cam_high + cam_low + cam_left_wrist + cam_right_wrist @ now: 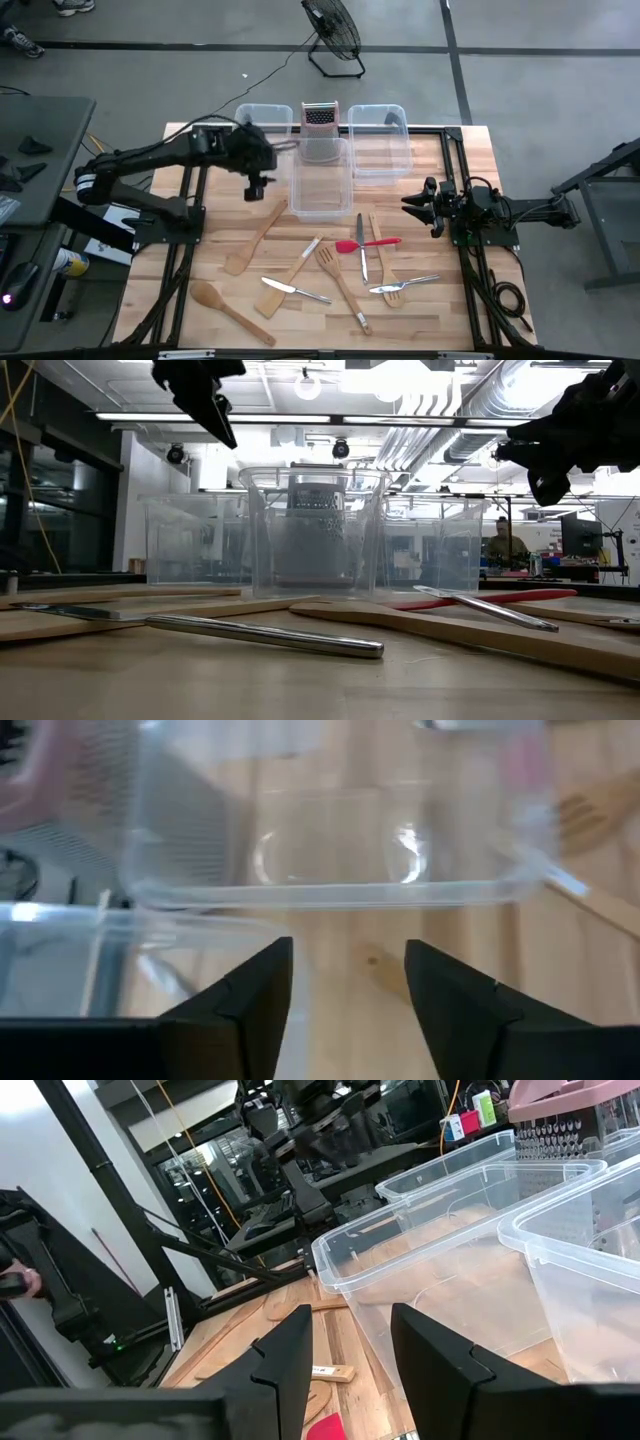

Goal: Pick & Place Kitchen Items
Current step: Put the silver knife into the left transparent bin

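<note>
Wooden spoons, spatulas and a fork (342, 284), silver knives (294, 290) and forks (404, 287), and a red-headed spatula (366, 244) lie flat on the near half of the table. My left gripper (257, 192) hangs open and empty above the table, left of the middle clear bin (320, 180), above the upper end of a wooden spatula (256, 236). In its wrist view (348, 982) the bin (330, 840) lies ahead. My right gripper (412, 204) waits open at the table's right side, raised, pointing left toward the bins (450, 1260).
Three clear bins stand at the far side of the table, with a metal grater (320, 117) with a pinkish top between the two far ones. A floor fan (333, 35) stands beyond the table. A person (503, 540) sits in the room behind.
</note>
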Robot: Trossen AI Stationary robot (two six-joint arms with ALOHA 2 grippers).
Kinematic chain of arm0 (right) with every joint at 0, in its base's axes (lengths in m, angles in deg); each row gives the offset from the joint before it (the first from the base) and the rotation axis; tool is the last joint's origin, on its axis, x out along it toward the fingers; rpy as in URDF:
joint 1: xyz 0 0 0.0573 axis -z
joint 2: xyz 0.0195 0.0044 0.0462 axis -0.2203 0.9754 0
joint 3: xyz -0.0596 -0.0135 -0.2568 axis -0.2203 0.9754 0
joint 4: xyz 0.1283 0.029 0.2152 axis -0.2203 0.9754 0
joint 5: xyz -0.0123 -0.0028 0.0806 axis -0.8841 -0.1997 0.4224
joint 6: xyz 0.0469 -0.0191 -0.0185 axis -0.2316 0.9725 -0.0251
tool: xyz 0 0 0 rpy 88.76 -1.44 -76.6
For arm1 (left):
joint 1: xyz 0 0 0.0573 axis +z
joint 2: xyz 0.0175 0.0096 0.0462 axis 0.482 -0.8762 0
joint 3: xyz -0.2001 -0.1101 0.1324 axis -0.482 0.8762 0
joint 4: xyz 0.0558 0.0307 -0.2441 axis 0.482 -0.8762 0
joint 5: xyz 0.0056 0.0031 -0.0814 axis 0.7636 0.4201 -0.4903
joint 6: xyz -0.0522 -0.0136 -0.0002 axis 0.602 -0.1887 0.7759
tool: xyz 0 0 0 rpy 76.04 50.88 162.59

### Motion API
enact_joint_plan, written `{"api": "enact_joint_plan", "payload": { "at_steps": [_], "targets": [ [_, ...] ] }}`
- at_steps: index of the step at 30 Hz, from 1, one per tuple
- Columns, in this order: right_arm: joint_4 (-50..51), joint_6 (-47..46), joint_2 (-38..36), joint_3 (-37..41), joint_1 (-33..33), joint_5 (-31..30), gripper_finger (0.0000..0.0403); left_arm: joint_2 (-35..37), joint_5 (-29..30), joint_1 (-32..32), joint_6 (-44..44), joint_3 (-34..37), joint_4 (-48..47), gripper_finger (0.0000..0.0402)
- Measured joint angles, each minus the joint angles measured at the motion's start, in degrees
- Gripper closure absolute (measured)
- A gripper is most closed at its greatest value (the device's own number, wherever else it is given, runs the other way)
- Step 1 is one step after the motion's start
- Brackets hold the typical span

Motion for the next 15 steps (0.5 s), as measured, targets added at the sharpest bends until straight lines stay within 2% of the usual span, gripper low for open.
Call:
{"api": "enact_joint_plan", "payload": {
  "at_steps": [15],
  "targets": [
    [0.0,0.0,0.0,-0.02,-0.02,0.02,0.0272,-0.67,4.83,-15.12,10.65,0.07,-1.16,0.0203]
  ]
}}
